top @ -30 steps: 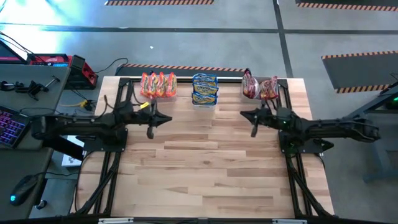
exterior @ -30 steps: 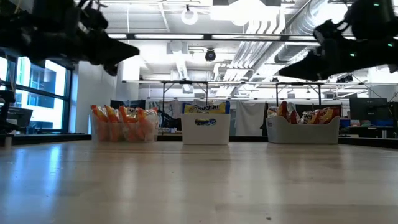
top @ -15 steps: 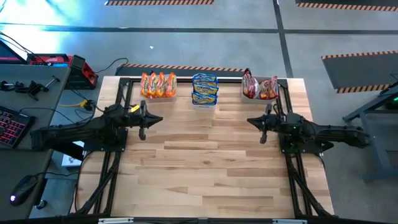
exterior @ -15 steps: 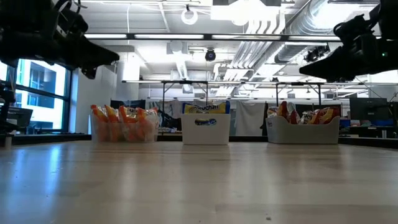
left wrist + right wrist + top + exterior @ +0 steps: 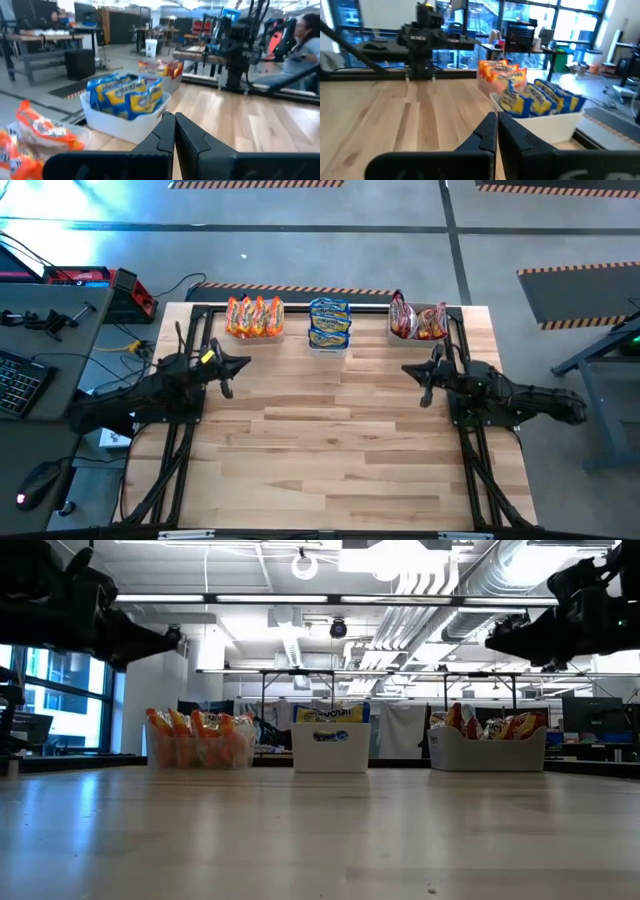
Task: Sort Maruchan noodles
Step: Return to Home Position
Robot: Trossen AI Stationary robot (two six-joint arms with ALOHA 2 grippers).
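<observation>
The noodle packets stand on edge in three bins along the table's far edge: orange-red ones at the far left, blue-and-yellow ones in the middle, pink/red-and-white ones at the far right. They also show in the low view. My left gripper is shut and empty, raised above the table near its left edge; its shut fingers show in the left wrist view. My right gripper is shut and empty, raised near the right edge; it also shows in its wrist view.
The three bins line the far edge. The wooden table top lies bare between and in front of the arms. A desk with a keyboard stands beyond the left edge. A person sits beyond the table.
Both arms have drawn back from the table's middle: my left gripper toward the left edge, my right gripper toward the right edge. Both have stayed empty. The packets and bins have kept still.
</observation>
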